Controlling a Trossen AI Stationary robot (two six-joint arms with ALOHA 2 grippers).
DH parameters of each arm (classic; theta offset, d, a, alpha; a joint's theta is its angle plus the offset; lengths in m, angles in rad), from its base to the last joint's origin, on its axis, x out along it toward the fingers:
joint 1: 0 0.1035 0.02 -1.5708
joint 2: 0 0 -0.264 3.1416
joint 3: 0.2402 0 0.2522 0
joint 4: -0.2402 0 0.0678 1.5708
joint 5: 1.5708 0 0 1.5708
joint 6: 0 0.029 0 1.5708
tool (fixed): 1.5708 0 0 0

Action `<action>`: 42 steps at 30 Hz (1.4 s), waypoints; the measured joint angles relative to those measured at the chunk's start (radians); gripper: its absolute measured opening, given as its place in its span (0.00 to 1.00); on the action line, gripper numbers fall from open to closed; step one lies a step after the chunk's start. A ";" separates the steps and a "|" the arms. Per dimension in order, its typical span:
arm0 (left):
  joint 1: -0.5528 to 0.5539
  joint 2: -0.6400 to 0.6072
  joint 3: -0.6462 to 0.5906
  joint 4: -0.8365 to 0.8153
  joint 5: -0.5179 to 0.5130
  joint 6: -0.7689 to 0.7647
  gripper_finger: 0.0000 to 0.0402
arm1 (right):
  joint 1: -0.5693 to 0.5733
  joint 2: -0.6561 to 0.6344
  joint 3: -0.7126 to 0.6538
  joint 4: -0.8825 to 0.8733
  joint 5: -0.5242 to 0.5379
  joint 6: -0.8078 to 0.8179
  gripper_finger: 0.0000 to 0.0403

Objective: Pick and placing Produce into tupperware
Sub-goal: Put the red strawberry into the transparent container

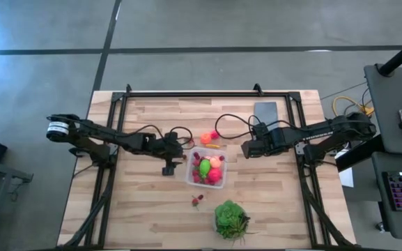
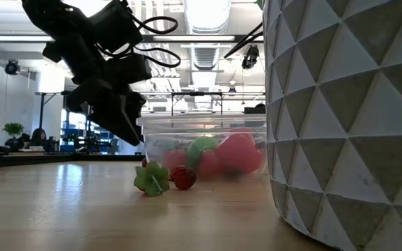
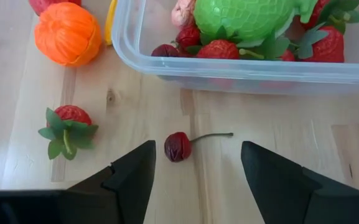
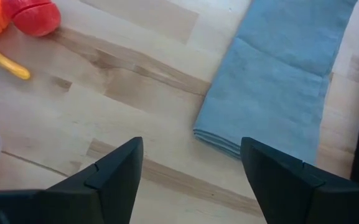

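Note:
The clear tupperware (image 1: 195,178) stands mid-table and holds a lime-green piece (image 3: 244,17), strawberries (image 3: 219,50) and pink pieces. My left gripper (image 3: 198,154) is open just left of it, tilted down. A small dark cherry (image 3: 177,147) lies on the wood between its fingers, untouched. A loose strawberry (image 3: 68,123) and an orange piece (image 3: 67,34) lie nearby. My right gripper (image 4: 191,146) hangs open over bare wood to the right of the tupperware (image 3: 241,70), beyond its far right corner.
A folded blue-grey cloth (image 4: 279,81) lies at the back right. A red piece (image 4: 36,15) and a yellow stick (image 4: 5,63) lie behind the tupperware. Two small pieces (image 1: 197,201) lie in front of it. A white faceted pot (image 2: 347,111) with a green plant (image 1: 230,218) stands at the near edge.

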 joint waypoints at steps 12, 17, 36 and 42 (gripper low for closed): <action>0.000 -0.046 0.008 -0.009 -0.010 -0.014 0.56 | -0.140 0.017 0.002 0.323 -0.240 -0.113 0.64; 0.000 -0.099 0.004 -0.112 -0.063 -0.111 0.56 | -0.303 0.072 0.001 0.485 -0.358 -0.120 0.64; -0.001 -0.182 -0.027 -0.246 -0.077 -0.291 0.56 | -0.404 0.445 0.261 0.593 -0.498 -0.142 0.76; 0.000 -0.182 -0.028 -0.244 -0.077 -0.290 0.56 | -0.406 0.533 0.378 0.485 -0.498 -0.115 0.79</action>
